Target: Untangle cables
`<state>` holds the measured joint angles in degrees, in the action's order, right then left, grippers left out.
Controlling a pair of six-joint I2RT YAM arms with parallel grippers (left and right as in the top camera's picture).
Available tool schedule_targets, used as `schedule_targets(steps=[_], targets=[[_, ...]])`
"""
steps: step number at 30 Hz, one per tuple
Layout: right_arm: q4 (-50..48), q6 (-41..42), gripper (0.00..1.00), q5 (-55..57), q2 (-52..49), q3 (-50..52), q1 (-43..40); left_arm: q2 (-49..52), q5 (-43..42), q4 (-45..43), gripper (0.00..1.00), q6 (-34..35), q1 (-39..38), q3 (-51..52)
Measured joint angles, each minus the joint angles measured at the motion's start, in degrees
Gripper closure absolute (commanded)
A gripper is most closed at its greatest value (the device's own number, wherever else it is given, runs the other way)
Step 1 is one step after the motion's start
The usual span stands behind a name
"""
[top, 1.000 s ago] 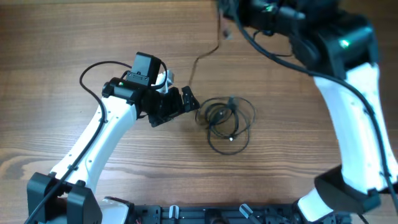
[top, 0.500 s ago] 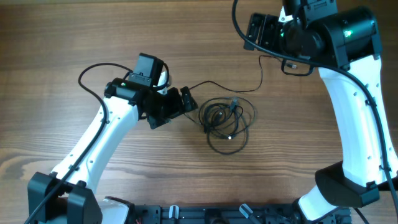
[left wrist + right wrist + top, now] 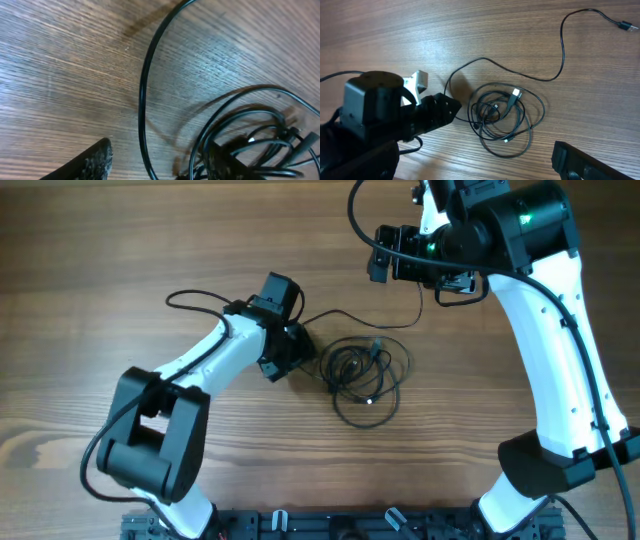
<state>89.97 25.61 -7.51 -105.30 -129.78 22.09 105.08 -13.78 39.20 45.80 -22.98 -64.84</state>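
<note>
Two arms: both are mounted at the near edge of the wooden worktop (image 3: 100, 240); the left one is folded inward toward the middle, the right one is stretched to the far side.
left claw (image 3: 303, 356): it is held low over the worktop, just beside the left edge of the tangle, tips pointed at it. The jaws are seen parted and nothing is clamped between them.
left finger (image 3: 92, 162): in the left wrist view one dark finger is seen at the lower left, apart from a black strand (image 3: 142, 100) that curves past it. The tangled loops fill the lower right corner, blurred.
coil (image 3: 350, 367): most of the cables are gathered here in several overlapping loops, lying flat near the middle of the worktop. A pale plug tip (image 3: 515, 93) is seen inside the loops.
loose cord (image 3: 562, 45): one cord is drawn out of the tangle beside the left claw. It runs rightward beyond the coil, then bends away toward the far edge.
end plug (image 3: 625, 26): the loose cord is ended by a small connector lying on bare wood, well apart from the coil.
arm lead (image 3: 190, 298): a thicker black lead is looped out to the left of the left arm.
right claw (image 3: 383, 255): it is held above the far part of the worktop, well apart from the coil. The jaws are spread wide and nothing is held.
right finger (image 3: 590, 162): one dark finger is seen at the lower right of the right wrist view.
</note>
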Motion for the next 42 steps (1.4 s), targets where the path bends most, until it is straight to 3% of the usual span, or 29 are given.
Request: schedule_targets(steps=[3, 4, 5, 8, 12, 18, 22, 26, 32, 33, 37, 39, 42], targets=[[0.00, 0.00, 0.00, 0.00, -0.02, 0.00, 0.00, 0.76, 0.04, -0.24, 0.73, 0.11, -0.28, 0.00], [0.00, 0.00, 0.00, 0.00, -0.02, 0.00, 0.00, 1.03, 0.09, -0.22, 0.91, 0.22, -0.33, 0.00], [0.00, 0.00, 0.00, 0.00, -0.04, 0.00, 0.00, 1.14, 0.26, -0.24, 0.96, 0.02, -0.33, 0.00], [0.00, 0.00, 0.00, 0.00, -0.04, 0.00, 0.00, 1.20, -0.24, -0.70, 0.96, 0.31, -0.37, 0.00], [0.13, 0.00, 0.00, 0.02, -0.04, 0.00, 0.00, -1.03, -8.72, 0.70, 0.96, -3.56, -0.33, -3.65], [2.12, -0.31, 0.00, 0.66, -0.04, 2.16, 0.00, -20.28, -12.55, -0.63, 0.96, -5.22, 0.42, -18.45], [-2.40, -0.17, 0.00, -2.03, -0.15, 9.03, 0.07, -29.46, -12.72, -4.98, 0.96, -5.22, 4.57, -22.16], [-11.30, -0.17, 0.00, -5.57, -0.35, 18.78, 2.19, -31.87, -13.16, -7.80, 0.96, -3.85, 7.61, -22.25], [-24.61, 0.72, 0.00, -6.64, -0.63, 37.42, 4.39, -34.91, -13.16, -18.47, 0.96, 3.56, 14.64, -22.36], [-27.78, 1.62, 0.00, -6.69, -0.68, 41.22, 4.39, -37.22, -13.16, -23.91, 0.96, 5.73, 16.17, -22.58], [-30.64, 2.45, 0.00, -6.71, -0.68, 44.46, 4.39, -39.19, -11.37, -19.08, 0.96, 6.16, 19.91, -23.32], [-31.10, 2.82, 0.00, -6.88, -0.68, 44.46, 4.39, -37.40, -6.29, -14.29, 0.96, 4.74, 21.92, -23.37], [-31.45, 3.32, 0.00, -7.06, -0.68, 44.46, 4.39, -33.35, 0.66, -15.67, 0.96, 4.15, 22.91, -23.37]])
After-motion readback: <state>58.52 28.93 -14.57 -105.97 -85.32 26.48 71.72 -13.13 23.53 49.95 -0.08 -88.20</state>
